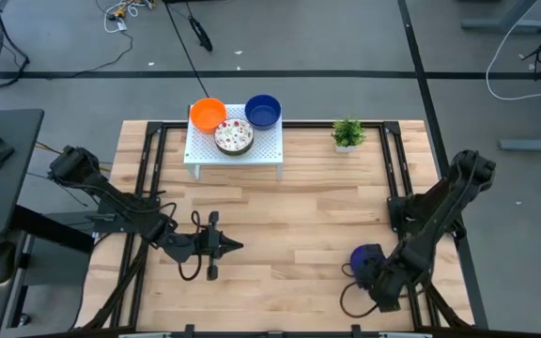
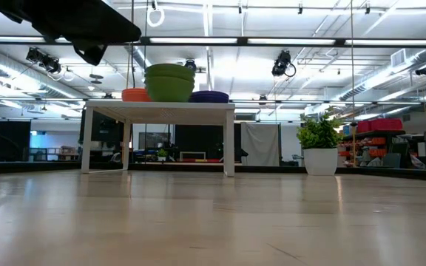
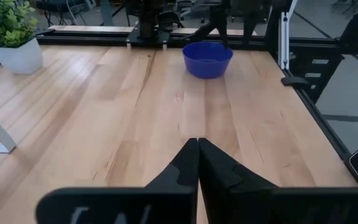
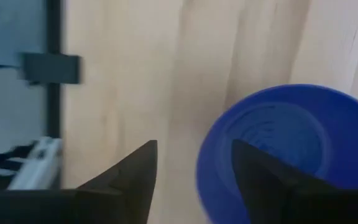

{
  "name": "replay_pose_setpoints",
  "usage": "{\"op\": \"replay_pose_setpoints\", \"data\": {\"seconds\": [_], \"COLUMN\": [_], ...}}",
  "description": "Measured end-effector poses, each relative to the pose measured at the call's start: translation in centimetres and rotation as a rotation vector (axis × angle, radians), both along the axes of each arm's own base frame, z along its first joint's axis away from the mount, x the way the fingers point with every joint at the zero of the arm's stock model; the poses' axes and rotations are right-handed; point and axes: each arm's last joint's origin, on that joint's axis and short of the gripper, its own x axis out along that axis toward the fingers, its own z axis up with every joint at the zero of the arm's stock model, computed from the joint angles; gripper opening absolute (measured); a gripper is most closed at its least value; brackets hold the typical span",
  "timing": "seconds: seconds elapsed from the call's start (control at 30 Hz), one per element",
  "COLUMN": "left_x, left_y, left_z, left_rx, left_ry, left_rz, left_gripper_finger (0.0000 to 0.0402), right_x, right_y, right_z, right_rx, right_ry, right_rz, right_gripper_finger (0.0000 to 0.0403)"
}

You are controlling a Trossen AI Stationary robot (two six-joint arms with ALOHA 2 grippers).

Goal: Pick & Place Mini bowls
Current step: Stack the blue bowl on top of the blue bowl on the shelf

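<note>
My right tool (image 4: 194,180) hangs with its fingers spread over the near rim of a solid blue, round, shallow mini bowl (image 4: 278,155), gripping nothing. That bowl sits on the wooden counter (image 1: 299,225), well apart from the white perforated rack (image 1: 266,150) that carries three more bowls. To do this well I judge one finger should drop inside the rim and one outside before I pinch. The bowl stands mouth up; being round, it has no long axis. My left tool (image 1: 236,247) waits closed in front of the rack.
</note>
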Motion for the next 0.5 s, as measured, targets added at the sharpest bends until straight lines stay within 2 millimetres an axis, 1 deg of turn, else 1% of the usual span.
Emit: {"op": "replay_pose_setpoints", "data": {"seconds": [0.13, 0.27, 0.37, 0.5], "left_x": [0.0, 0.0, 0.1, 0.1], "left_y": [0.0, 0.0, 0.0, 0.0], "left_z": [0.0, 0.1, 0.2, 0.3], "left_rx": [-0.005, -0.012, -0.022, -0.025], "left_ry": [-0.001, -0.007, -0.021, -0.026], "left_rz": [0.002, 0.003, 0.006, 0.006], "left_gripper_finger": [0.0010, 0.0011, 0.0011, 0.0011], "right_x": [0.4, 0.6, 0.6, 0.7], "right_y": [0.5, 0.7, 0.8, 0.7], "right_z": [-2.0, -3.1, -3.4, -3.5], "right_rx": [-0.070, -0.105, -0.120, -0.148], "right_ry": [0.052, 0.083, 0.082, 0.060], "right_rz": [0.003, -0.019, -0.023, -0.012], "right_gripper_finger": [0.0181, 0.0146, 0.0109, 0.0044]}}
